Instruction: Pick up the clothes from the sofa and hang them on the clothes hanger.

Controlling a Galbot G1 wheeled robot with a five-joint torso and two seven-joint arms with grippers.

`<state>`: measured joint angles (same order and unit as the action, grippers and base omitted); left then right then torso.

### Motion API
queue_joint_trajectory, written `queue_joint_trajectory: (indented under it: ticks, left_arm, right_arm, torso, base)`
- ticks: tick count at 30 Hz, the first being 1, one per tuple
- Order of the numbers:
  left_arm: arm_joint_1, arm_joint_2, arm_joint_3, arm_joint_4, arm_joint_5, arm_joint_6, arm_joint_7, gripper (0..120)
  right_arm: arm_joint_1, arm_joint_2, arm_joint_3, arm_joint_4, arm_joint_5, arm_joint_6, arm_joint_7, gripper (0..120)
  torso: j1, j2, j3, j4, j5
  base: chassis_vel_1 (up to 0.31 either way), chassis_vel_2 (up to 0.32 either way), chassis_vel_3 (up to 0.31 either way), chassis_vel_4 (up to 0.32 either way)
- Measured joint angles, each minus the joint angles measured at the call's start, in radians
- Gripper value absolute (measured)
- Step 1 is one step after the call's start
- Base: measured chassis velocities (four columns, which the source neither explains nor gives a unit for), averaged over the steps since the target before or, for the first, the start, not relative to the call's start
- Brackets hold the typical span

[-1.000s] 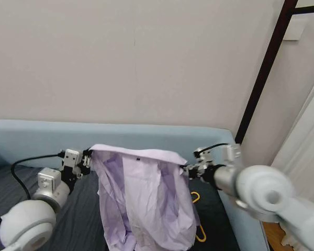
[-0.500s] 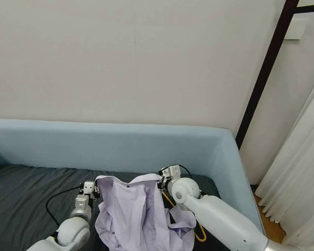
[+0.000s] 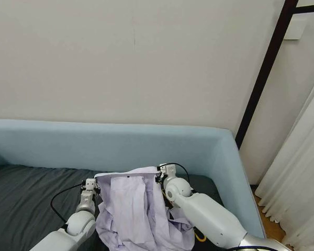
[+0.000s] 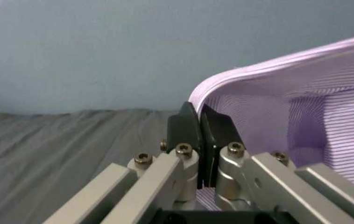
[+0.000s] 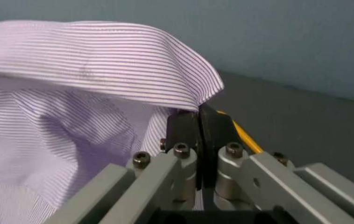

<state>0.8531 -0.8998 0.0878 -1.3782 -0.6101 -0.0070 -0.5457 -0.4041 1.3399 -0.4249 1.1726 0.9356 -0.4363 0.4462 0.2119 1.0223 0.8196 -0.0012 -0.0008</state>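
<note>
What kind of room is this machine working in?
Probably a home living room: a pale blue sofa against a plain wall, a white curtain at the right, and a lilac shirt held over the seat by the left pincer and right pincer.

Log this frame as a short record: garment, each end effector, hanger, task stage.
garment: purple striped shirt, lower part bunched on the sofa seat, top edge held up
left end effector: shut on the shirt's edge, robot's left side
right end effector: shut on the shirt's edge, opposite side
hanger: yellow, on the seat beside the shirt, partly hidden
stage: shirt gripped by both arms, not yet hung
</note>
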Motion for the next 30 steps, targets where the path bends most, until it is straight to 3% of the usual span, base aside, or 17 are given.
queue_joint_trajectory:
  ticks: [4, 6, 10, 15, 17, 26, 30]
  left_arm:
    - [0.012, 0.0, 0.004, -0.004, -0.001, 0.004, 0.0, 0]
    - [0.013, -0.002, 0.004, -0.004, -0.001, 0.005, 0.0, 0]
    - [0.013, -0.003, 0.007, -0.006, -0.006, 0.012, -0.001, 0]
    - [0.012, -0.001, 0.008, -0.005, -0.007, 0.013, -0.003, 0]
    - [0.015, 0.002, 0.007, -0.009, -0.006, 0.013, -0.002, 0]
    - [0.043, 0.012, 0.005, -0.04, 0.005, 0.005, 0.002, 0]
    - [0.05, 0.021, 0.005, -0.053, 0.008, 0.003, 0.003, 0]
  right_arm:
    - [-0.02, -0.041, -0.029, 0.036, -0.015, -0.052, -0.002, 20]
    - [-0.024, -0.054, -0.036, 0.041, -0.031, -0.064, -0.005, 23]
    - [-0.03, -0.095, -0.04, 0.051, -0.061, -0.121, -0.008, 42]
    - [-0.034, -0.143, -0.038, 0.086, -0.065, -0.149, -0.015, 57]
    - [-0.05, -0.18, -0.005, 0.107, -0.055, -0.16, -0.019, 69]
    - [-0.119, -0.253, 0.118, 0.061, -0.031, -0.183, -0.078, 98]
    - [-0.146, -0.255, 0.142, 0.048, -0.02, -0.207, -0.094, 100]
  torso:
    - [0.0, 0.0, 0.0, -0.0002, 0.0001]
    - [0.0, 0.0, 0.0, -0.0002, 0.0001]
    - [0.0, 0.0, 0.0, -0.0003, 0.0002]
    - [0.0, 0.0, 0.0, -0.0001, 0.0002]
    - [0.0, 0.0, 0.0, 0.0, 0.0002]
    - [0.0, 0.0, 0.0, -0.0003, 0.0001]
    - [0.0, 0.0, 0.0, 0.0, 0.0002]
  base:
    - [0.0, 0.0, 0.0, 0.0]
    - [0.0, 0.0, 0.0, 0.0]
    - [0.0, 0.0, 0.0, 0.0]
    - [0.0, 0.0, 0.0, 0.0]
    - [0.0, 0.0, 0.0, 0.0]
    - [0.0, 0.0, 0.0, 0.0]
    - [0.0, 0.0, 0.0, 0.0]
